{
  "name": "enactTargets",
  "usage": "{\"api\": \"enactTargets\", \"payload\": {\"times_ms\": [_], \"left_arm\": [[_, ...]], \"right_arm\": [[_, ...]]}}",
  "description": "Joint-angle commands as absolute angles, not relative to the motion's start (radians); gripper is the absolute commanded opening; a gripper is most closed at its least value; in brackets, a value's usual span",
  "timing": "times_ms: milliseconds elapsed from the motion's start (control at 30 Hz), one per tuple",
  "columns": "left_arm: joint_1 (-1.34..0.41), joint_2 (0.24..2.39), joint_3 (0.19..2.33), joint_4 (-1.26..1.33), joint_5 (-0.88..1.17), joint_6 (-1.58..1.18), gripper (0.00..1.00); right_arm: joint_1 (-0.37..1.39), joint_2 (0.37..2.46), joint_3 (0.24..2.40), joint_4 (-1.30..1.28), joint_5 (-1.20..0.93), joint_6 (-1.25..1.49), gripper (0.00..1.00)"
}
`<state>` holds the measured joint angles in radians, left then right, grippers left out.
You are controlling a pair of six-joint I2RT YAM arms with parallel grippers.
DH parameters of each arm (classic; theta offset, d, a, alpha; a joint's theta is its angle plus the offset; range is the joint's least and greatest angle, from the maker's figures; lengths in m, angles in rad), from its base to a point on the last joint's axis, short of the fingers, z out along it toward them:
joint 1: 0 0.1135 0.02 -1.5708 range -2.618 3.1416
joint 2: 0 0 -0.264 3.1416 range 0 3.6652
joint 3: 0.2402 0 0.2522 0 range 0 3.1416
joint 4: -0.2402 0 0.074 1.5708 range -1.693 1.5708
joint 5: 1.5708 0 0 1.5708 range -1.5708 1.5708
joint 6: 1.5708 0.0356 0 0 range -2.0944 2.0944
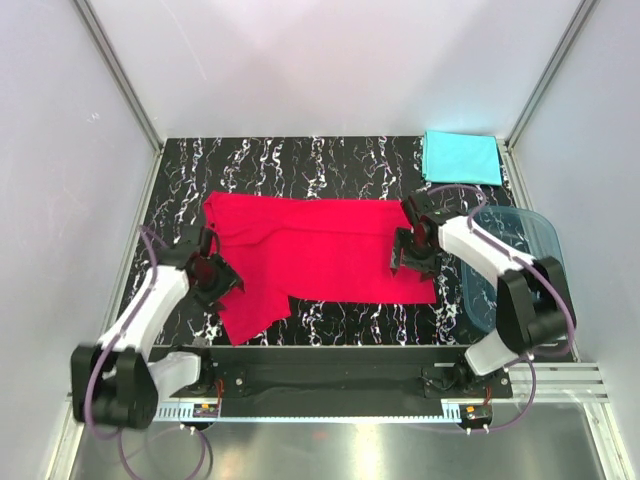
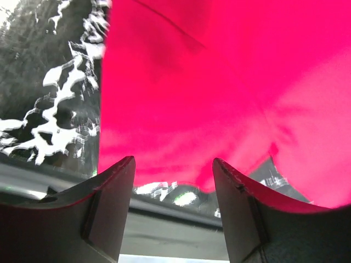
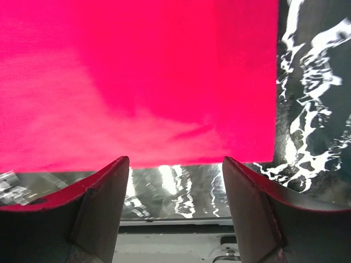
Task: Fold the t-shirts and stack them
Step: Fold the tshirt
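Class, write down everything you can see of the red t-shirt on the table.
The red t-shirt is plain, soft cloth without print, spread flat and fairly smooth on the black marbled table, its long side running left to right. At its left end a sleeve-like flap juts toward the near edge. The open left gripper sits at its left edge, the open right gripper at its right edge; neither pinches cloth.

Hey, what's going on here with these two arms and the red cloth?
Two robot arms are working on a red t-shirt spread out on the marbled table. The left tool and right tool, both open, sit at its opposite ends, gripping nothing. A turquoise t-shirt lies folded in the far right corner.
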<state>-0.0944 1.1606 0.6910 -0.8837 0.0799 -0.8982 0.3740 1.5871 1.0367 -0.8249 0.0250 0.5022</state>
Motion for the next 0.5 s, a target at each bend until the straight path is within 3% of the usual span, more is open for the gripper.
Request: {"api": "enactTargets", "payload": {"times_ms": [0, 100, 233, 467], "left_arm": [[-0.103, 1.034, 0.796, -0.916, 0.020, -0.796, 0.65], [-0.095, 1.012, 0.857, -0.807, 0.044, -0.680, 0.67], [-0.051, 1.147, 0.910, -0.680, 0.142, -0.606, 0.65], [-0.003, 1.391, 0.954, -0.388, 0.379, -0.587, 0.54]], "right_arm": [[0.382, 1.482, 1.119, -0.786, 0.019, 0.480, 0.77], [0.382, 1.508, 1.158, -0.616, -0.099, 0.514, 0.80], [0.411, 1.615, 1.219, -0.413, -0.238, 0.649, 0.79], [0.462, 1.793, 1.397, -0.466, -0.114, 0.707, 0.72]]}}
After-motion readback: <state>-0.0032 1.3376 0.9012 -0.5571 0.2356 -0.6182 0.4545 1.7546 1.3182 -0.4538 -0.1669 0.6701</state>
